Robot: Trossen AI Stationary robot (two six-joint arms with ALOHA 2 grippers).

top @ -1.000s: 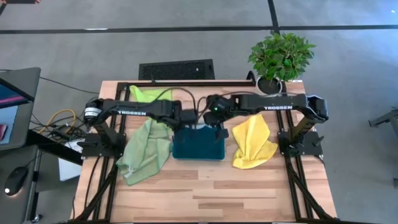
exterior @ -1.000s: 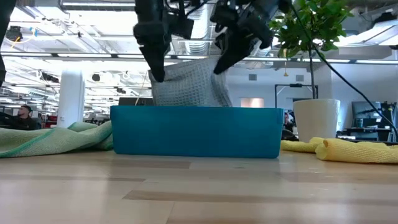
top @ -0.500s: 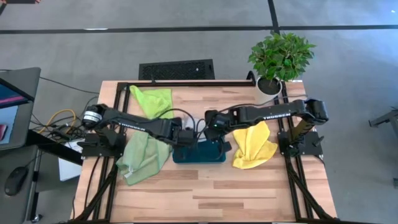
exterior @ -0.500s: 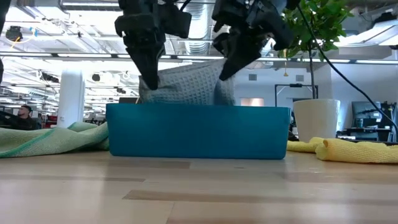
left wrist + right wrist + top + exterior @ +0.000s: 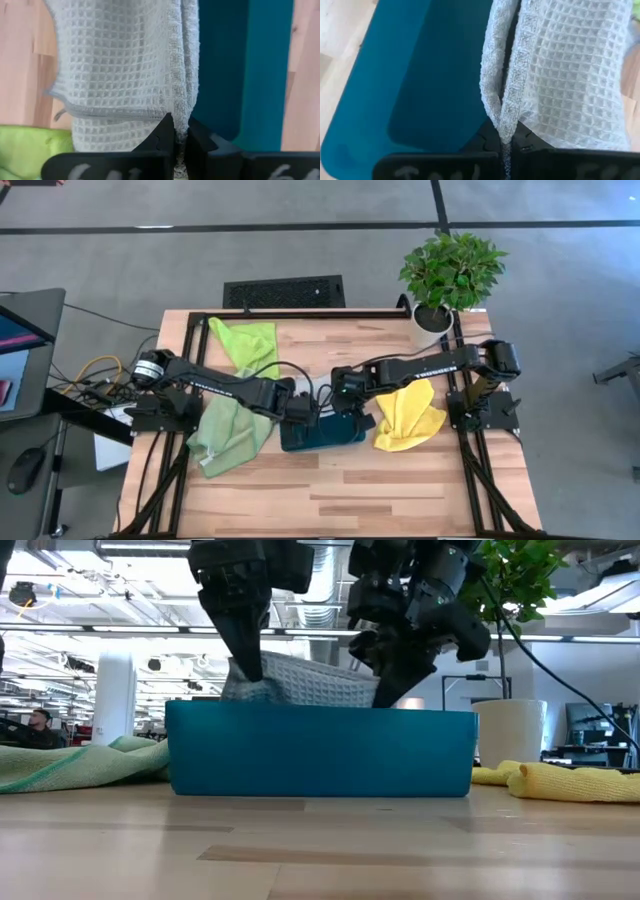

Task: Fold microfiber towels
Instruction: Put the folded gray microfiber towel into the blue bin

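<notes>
Over the rigid teal rectangular tray [image 5: 320, 752], the left gripper [image 5: 179, 134] and right gripper [image 5: 505, 136] each pinch a corner of the light grey waffle-weave microfiber towel [image 5: 315, 680]; uneven lowering could bunch it.

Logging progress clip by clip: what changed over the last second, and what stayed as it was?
Both arms swung toward the table's front edge and lowered the grey towel deeper into the teal tray, so less of it shows above the rim. The tray slid slightly forward too. The left pincer and right pincer stay clamped on the towel's edges. The lime towel, sage towel, yellow towel and plant did not move.
</notes>
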